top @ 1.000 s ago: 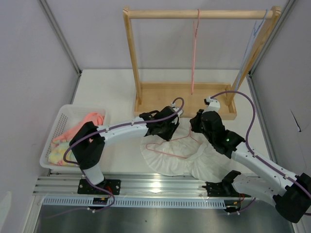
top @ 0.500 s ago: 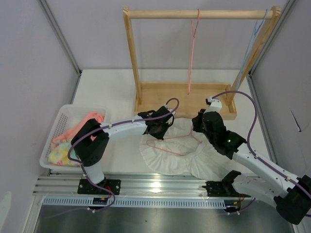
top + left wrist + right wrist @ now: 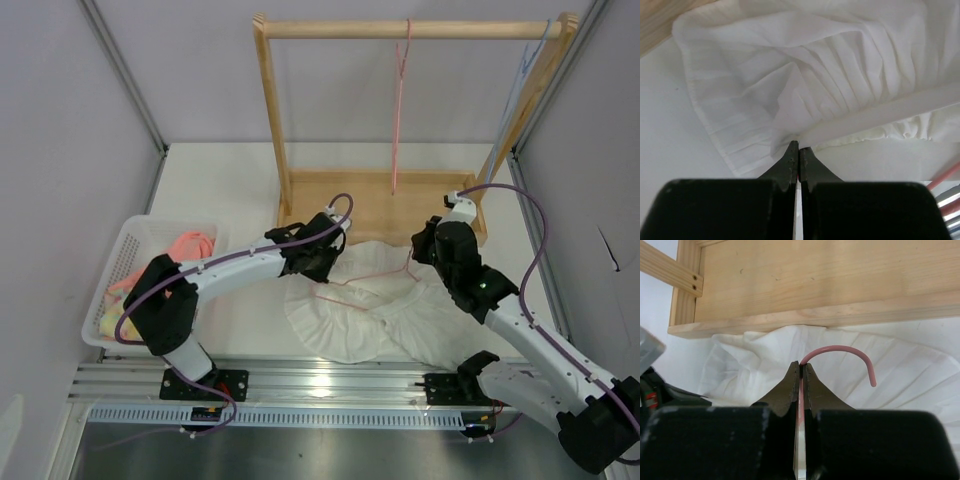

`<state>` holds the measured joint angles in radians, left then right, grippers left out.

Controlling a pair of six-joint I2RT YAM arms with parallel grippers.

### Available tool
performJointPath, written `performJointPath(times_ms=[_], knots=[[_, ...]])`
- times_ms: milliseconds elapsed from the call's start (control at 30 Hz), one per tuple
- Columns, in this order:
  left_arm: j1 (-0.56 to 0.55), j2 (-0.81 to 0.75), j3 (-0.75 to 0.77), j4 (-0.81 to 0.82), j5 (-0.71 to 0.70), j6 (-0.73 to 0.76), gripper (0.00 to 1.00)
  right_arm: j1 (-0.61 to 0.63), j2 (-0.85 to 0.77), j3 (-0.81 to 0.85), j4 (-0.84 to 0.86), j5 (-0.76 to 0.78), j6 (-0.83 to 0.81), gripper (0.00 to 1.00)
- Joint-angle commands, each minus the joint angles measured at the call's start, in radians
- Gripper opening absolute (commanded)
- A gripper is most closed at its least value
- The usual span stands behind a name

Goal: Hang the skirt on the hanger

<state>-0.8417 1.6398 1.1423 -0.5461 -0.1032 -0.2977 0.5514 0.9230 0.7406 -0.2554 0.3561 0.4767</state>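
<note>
The white skirt (image 3: 350, 325) lies spread on the table in front of the wooden rack. The pale salmon-pink hanger (image 3: 365, 276) lies on its far part, hook to the right. My left gripper (image 3: 322, 270) is at the skirt's far left, by the hanger's left end. In the left wrist view it (image 3: 799, 145) is shut on the skirt's (image 3: 840, 60) banded edge, and a bit of pink wire (image 3: 946, 175) shows at lower right. My right gripper (image 3: 412, 258) is shut on the hanger's neck; in the right wrist view the hook (image 3: 840, 348) curls out above the tips (image 3: 801, 366).
The wooden rack's base (image 3: 380, 200) is just behind the skirt. A deeper pink hanger (image 3: 398, 110) hangs from its rail and a light blue hanger (image 3: 530, 60) from its right post. A white basket (image 3: 125, 250) with pink and yellow clothes stands at the left.
Both grippers have moved toward the rack, the left one also left and the right one also right. The skirt's far edge and the hanger moved with them and spread wider.
</note>
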Motion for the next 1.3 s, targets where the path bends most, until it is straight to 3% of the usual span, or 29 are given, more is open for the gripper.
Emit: performJointPath(times_ms=[0, 533, 767, 1133, 1267], knots=[[0.021, -0.067, -0.01, -0.11, -0.067, 0.019, 0.0, -0.053, -0.019, 0.013, 0.019, 0.049, -0.066, 0.0], [0.027, -0.224, -0.118, -0.141, -0.027, 0.003, 0.0, -0.116, 0.056, 0.006, 0.114, 0.124, -0.082, 0.0], [0.036, -0.241, 0.026, -0.212, -0.073, -0.03, 0.0, -0.1, 0.013, -0.07, 0.16, 0.116, -0.11, 0.0], [0.036, -0.21, 0.148, -0.272, -0.055, -0.043, 0.0, 0.117, 0.023, -0.11, 0.188, 0.372, -0.115, 0.0], [0.036, -0.184, 0.14, -0.256, -0.047, -0.047, 0.0, 0.133, 0.008, -0.104, 0.164, 0.292, -0.064, 0.0]])
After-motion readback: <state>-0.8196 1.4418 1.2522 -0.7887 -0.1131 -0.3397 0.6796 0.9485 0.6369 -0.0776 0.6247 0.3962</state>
